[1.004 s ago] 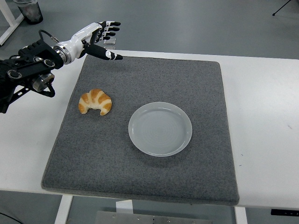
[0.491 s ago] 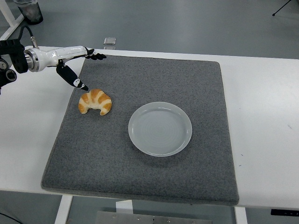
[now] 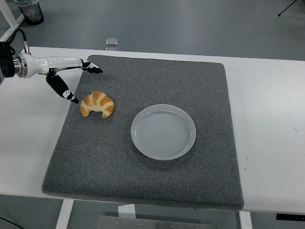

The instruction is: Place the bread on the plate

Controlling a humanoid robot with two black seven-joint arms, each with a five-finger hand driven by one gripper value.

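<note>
A white table [image 3: 267,119] carries a grey mat [image 3: 143,162]. On the mat, a clear plate [image 3: 163,131] lies bare right of centre, well apart from the croissant [image 3: 97,103] near the left edge. The left hand [image 3: 64,76] hovers just beside the bread, fingers spread, thumb pointing down, holding nothing.

Lab: white table [image 3: 267,119], grey floor [image 3: 190,24]

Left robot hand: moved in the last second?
Yes. The left robot hand dropped from above the grey mat's far-left corner to its left edge, open beside the croissant.
</note>
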